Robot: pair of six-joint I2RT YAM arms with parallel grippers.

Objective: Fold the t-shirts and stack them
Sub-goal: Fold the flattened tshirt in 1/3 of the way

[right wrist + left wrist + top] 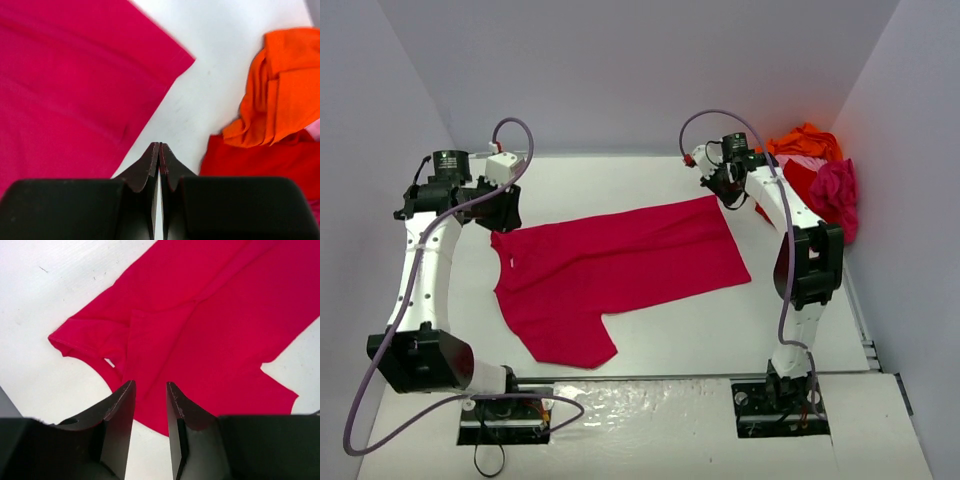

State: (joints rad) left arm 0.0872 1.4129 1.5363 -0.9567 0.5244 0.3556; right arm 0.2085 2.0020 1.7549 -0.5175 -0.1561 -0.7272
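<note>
I'm looking at two arms, the left arm (420,270) and the right arm (775,195), both wearing white shells with black joint housings. A lilac left cable (512,123) is looping along one, and a matching right cable (720,112) is arching over the other, ending in a small red connector (690,158). Through the wrist cameras, the left pincer (150,383) and right pincer (159,144) are showing matte black, wedge-shaped fingers.

No lettering, label, brand mark or number can be read anywhere, neither on the plain crimson t-shirt (620,265) spread mid-frame nor on the heaped shirts (820,175) at the upper right.
</note>
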